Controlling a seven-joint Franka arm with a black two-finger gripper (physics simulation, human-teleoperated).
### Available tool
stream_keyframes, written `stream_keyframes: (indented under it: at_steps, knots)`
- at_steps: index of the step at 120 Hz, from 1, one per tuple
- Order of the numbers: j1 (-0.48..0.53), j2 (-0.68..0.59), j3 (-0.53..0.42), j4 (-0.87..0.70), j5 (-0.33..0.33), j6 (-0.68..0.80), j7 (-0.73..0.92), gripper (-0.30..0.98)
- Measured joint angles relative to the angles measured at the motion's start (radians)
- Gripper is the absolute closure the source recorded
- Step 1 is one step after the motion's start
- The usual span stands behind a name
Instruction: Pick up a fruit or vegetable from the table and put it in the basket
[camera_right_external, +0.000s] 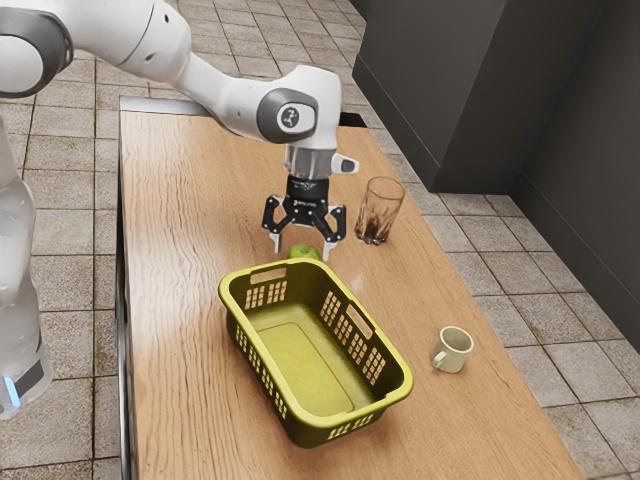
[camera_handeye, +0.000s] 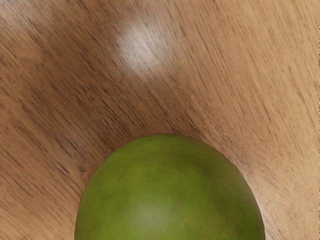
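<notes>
Green fruit (camera_right_external: 303, 253) is sitting between the fingers (camera_right_external: 278, 242), which are standing apart in the exterior view, the basket (camera_right_external: 403, 380) waiting near them. Grasping seems in hand; the next move is calling for closing. White marking (camera_right_external: 305, 203) above the fingers is proving unreadable.

In the wrist view, the fruit is showing no label.

A light-brown wood-grained bench (camera_right_external: 180, 300) stands on a floor of beige-grey square tiles (camera_right_external: 595, 372). Behind rises a smooth dark-grey wall (camera_right_external: 425, 90).
</notes>
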Motion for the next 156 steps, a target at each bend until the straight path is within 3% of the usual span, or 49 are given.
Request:
stream_keyframes:
  at_steps: [54, 73, 90, 114, 125, 138, 156]
  knots:
    - [0.000, 0.047, -0.001, 0.002, -0.021, 0.026, 0.011, 0.05]
    - [-0.001, 0.054, 0.000, 0.002, -0.025, 0.034, 0.012, 0.30]
    - [-0.003, 0.049, 0.001, 0.004, -0.019, 0.037, 0.008, 0.39]
    - [0.016, -0.051, 0.045, 0.001, -0.008, 0.038, 0.000, 0.37]
    - [0.027, -0.169, 0.050, 0.002, 0.043, 0.037, -0.011, 0.36]
    - [-0.111, -0.259, 0.049, 0.015, 0.088, 0.035, -0.045, 0.36]
    - [-0.261, -0.251, 0.040, 0.039, 0.104, 0.035, -0.102, 0.36]
